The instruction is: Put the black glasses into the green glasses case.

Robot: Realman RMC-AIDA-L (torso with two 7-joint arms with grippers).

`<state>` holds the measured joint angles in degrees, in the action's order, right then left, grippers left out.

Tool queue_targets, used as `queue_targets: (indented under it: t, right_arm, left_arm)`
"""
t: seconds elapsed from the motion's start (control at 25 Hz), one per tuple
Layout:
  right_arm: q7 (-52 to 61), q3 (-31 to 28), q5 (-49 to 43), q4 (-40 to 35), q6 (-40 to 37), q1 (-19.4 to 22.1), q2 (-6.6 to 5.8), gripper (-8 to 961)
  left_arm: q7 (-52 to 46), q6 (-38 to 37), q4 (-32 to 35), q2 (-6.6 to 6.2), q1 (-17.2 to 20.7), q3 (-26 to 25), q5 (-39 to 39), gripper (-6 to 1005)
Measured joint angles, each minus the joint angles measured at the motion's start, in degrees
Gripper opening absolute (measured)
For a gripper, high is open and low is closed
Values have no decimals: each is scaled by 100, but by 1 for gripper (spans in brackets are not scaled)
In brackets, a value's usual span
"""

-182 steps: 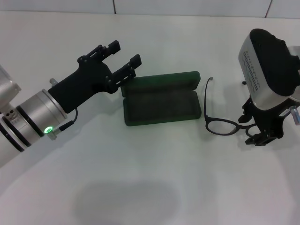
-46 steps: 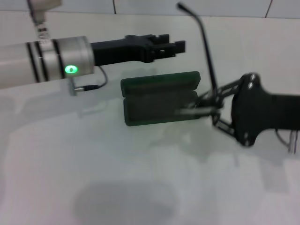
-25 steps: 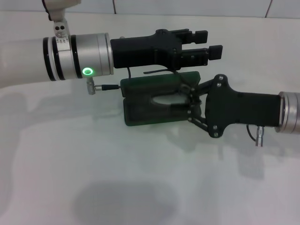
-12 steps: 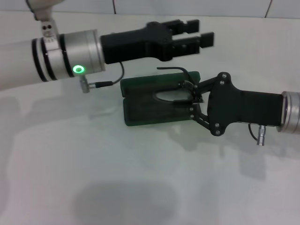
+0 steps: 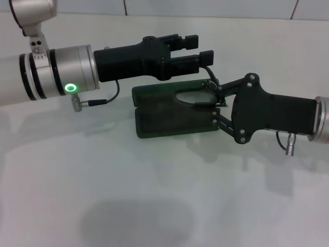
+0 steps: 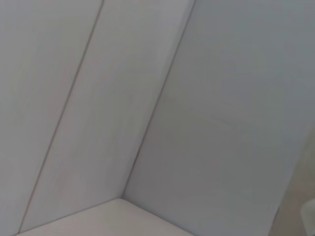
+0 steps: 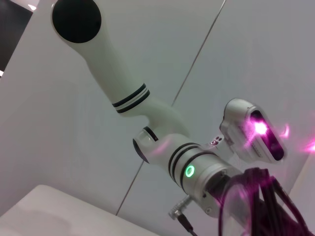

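On the white surface (image 5: 154, 195), near to far:
Green glasses case (image 5: 164, 121): lies open at centre, base nearest, lid hinged back toward 12 o'clock.
Black glasses (image 5: 191, 98): over the case's far right part, one lens showing; whether they rest on the lining I cannot tell.
Handling: likely light, thin, easily bent, lenses smudge; best held at the frame front or hinge.
Right gripper (image 5: 216, 98): reaching in from 3 o'clock, clamped on the black glasses' frame.
Left gripper (image 5: 199, 47): hovering beyond the lid toward 12 o'clock, fingers (image 5: 192, 39) apart, holding nothing.
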<state>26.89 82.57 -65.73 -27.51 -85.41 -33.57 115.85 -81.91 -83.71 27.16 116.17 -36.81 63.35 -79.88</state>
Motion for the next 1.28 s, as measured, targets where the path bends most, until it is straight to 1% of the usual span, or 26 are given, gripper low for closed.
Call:
queue_targets:
  t: [0.36, 0.6, 0.72, 0.76, 0.8, 0.88, 1.0, 1.08, 1.12, 1.2, 1.28]
  right_arm:
    - [0, -48, 0, 23, 29, 1, -1, 97]
    - [4, -49, 0, 47, 34, 1, 4, 97]
    - [5, -49, -13, 58, 34, 0, 5, 96]
    - [-1, -49, -23, 58, 34, 0, 6, 96]
    - [-2, -49, -32, 60, 36, 5, 5, 96]
    - [-5, -49, -37, 62, 59, 34, 2, 96]
    - [-5, -19, -33, -31, 296, 96, 4, 96]
    - [61, 144, -51, -197, 739, 105, 16, 96]
    - [147, 324, -58, -323, 1054, 106, 18, 96]
    - [390, 776, -60, -662, 1753, 108, 23, 96]
    - [631, 1229, -61, -1027, 2430, 139, 22, 96]
  left_arm:
    - [150, -385, 6, -6, -20, 18, -67, 711]
    - [231, -403, 9, -7, -45, 4, -185, 711]
    - [269, -370, 9, -7, -38, -94, -196, 711]
    - [346, -349, 8, 11, 9, -317, -166, 711]
    - [346, -349, 8, 11, 9, -317, -166, 711]
    - [521, -291, 2, 62, 113, -732, -159, 711]
    - [784, -68, -45, 196, 285, -1453, -151, 711]
    - [956, 175, -81, 309, 402, -1980, -115, 712]
    - [1022, 254, -104, 339, 446, -2122, -84, 712]
    - [1189, 417, -272, 344, 517, -2294, 130, 712]
    - [1269, 529, -390, 320, 548, -2314, 299, 712]
